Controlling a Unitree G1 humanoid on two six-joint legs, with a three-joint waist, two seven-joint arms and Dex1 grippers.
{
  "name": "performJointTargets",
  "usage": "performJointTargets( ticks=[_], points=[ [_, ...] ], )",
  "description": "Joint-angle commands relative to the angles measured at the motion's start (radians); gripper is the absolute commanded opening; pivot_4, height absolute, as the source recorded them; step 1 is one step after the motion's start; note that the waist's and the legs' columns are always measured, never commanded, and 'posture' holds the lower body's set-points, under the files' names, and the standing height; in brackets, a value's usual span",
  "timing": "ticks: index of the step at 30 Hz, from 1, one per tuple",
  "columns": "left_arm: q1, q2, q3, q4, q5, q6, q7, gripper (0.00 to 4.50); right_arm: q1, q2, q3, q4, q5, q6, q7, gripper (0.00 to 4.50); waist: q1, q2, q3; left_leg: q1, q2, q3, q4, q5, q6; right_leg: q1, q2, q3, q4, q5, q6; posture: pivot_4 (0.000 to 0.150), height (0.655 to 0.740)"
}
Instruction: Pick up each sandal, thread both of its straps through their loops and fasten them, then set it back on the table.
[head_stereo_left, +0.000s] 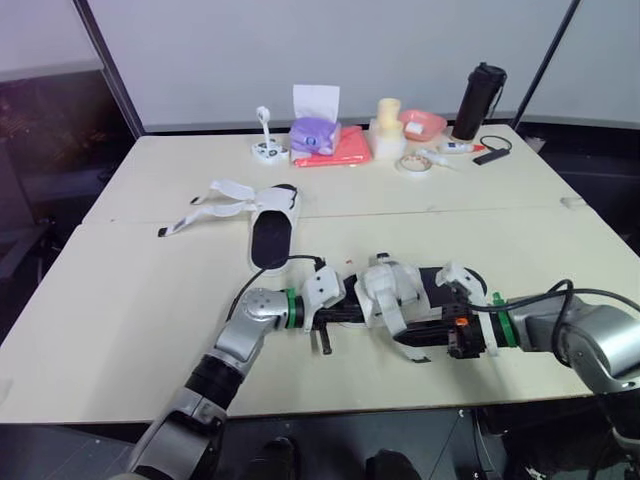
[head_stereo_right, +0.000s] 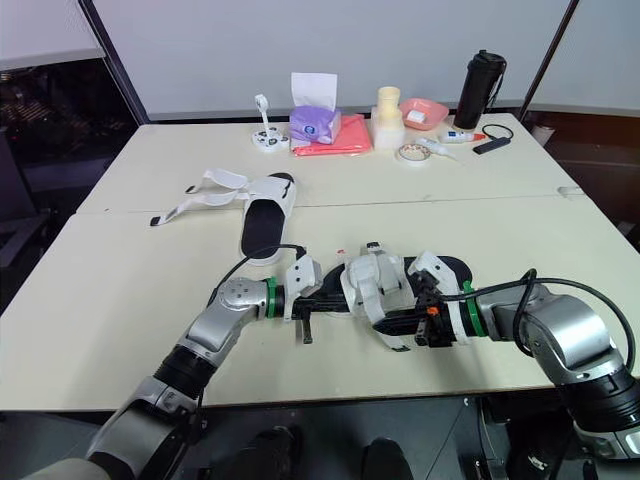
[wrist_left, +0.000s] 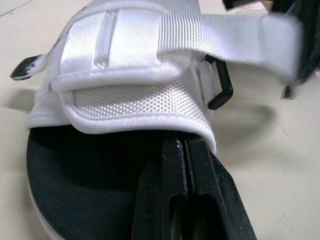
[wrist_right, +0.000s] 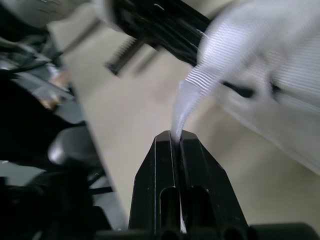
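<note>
Bare table (head_stereo_left: 120, 300) stands open at left and right; second sandal (head_stereo_left: 270, 235) lies just beyond near sandal (head_stereo_left: 385, 288), clutter (head_stereo_left: 345, 150) lining the far edge.

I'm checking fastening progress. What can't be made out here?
1. Right wrist view: the strap pinched by the right hand is blurred, so its far end is unreadable.
2. Left wrist view: the left hand reaches under the sandal upper, which hides the part it grips.
3. Eye views: whether the strap passes the loop is too small to tell.

Near sandal (head_stereo_left: 400, 300) before far sandal (head_stereo_left: 270, 236)
</note>
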Motion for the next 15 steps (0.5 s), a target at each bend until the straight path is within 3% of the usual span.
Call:
performJointTargets(
  ticks=[1, 7, 15],
  points=[
    [0.003, -0.002, -0.019, 0.01, 0.004, 0.001, -0.011, 0.0, -0.138, 0.062, -0.066, 0.029, 0.078, 0.069, -0.051, 0.09, -0.002, 0.0, 0.0, 0.0, 0.0, 0.0, 0.0, 0.0, 0.0, 0.0, 0.0, 0.0, 0.0, 0.0, 0.0, 0.15, 0.74],
    [0.002, -0.003, -0.02, 0.015, 0.009, -0.008, -0.006, 0.0, -0.308, 0.179, -0.029, 0.203, 0.054, 0.114, -0.111, 0.09, 0.003, 0.0, 0.0, 0.0, 0.0, -0.001, 0.0, 0.0, 0.0, 0.0, 0.0, 0.0, 0.0, 0.0, 0.0, 0.15, 0.74],
    [0.013, 0.005, -0.017, -0.006, 0.008, -0.003, 0.007, 0.0, -0.353, 0.195, 0.046, 0.329, -0.011, 0.072, -0.062, 0.09, -0.001, 0.0, 0.0, 0.0, -0.001, 0.0, 0.0, 0.0, 0.001, -0.001, 0.0, 0.0, 0.0, 0.0, 0.0, 0.15, 0.74]
  ],
)
